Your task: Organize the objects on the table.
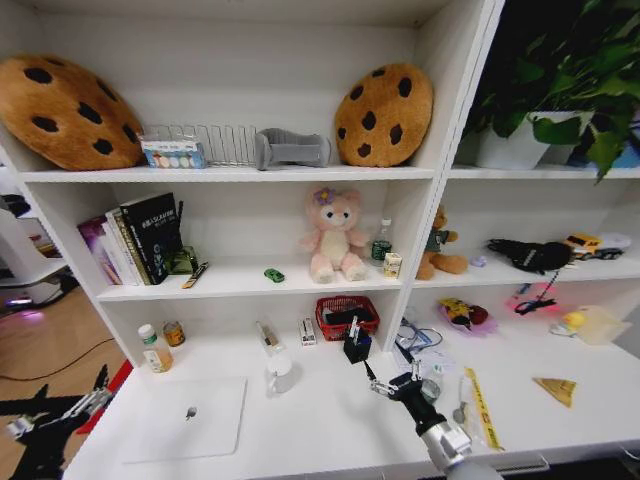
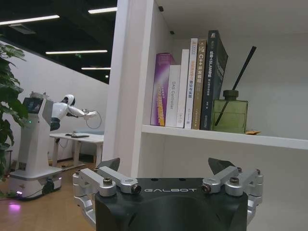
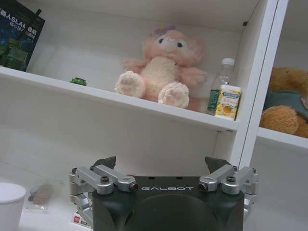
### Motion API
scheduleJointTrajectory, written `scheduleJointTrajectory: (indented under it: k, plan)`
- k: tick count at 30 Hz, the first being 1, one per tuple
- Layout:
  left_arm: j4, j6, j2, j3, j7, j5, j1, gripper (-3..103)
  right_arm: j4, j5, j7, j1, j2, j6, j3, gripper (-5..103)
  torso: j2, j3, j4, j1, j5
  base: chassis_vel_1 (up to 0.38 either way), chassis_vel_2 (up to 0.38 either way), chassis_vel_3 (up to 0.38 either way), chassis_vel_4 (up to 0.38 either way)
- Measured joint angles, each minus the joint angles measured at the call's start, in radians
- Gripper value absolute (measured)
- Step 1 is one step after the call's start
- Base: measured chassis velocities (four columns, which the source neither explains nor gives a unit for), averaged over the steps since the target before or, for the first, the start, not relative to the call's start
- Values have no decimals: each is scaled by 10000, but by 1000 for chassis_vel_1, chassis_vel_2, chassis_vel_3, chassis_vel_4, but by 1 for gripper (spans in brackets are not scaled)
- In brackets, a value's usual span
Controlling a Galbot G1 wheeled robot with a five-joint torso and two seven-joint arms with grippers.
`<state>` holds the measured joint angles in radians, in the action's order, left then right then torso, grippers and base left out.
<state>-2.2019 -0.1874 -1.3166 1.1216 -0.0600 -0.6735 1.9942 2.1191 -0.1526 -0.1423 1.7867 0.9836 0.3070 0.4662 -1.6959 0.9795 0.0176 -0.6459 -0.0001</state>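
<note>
Closed laptop (image 1: 185, 418) flat on worktop (image 1: 330, 420), near left corner; likely stiff, slick, heavy, best taken by an edge. Right gripper (image 1: 393, 384) hovering empty and spread beside mug (image 1: 280, 372); left gripper (image 1: 85, 403) likewise spread, off worktop's left end.

The silver laptop (image 1: 185, 418) is lying flat on the desk (image 1: 330, 420), its lid mark too small to read. Beside the laptop, the white mug (image 3: 9, 204) is running off the right wrist picture's edge, its handle hidden.
</note>
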Motion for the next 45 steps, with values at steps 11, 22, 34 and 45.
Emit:
scheduleJointTrajectory:
  k: [11,22,34,45]
  plan:
    - [37,-16,0,-35,3,-22,-51,100,301,1137,-105,1269,1157,1464,553,100,0,1,1,-1,-1,0,0,0,0]
    - [-84,-32,133,10,15,-71,40,100,116,1163,-67,1588,2429,1981,514,100,0,1,1,-1,0,0,0,0,0]
    - [-67,-34,173,36,26,-8,36,100,176,659,-64,1304,2376,1797,497,100,0,2,2,-1,-1,-42,-34,41,42]
    - [38,-8,69,-33,28,96,-55,100,-30,441,-150,1162,2358,1836,409,100,1,2,0,-1,8,-201,-202,208,220]
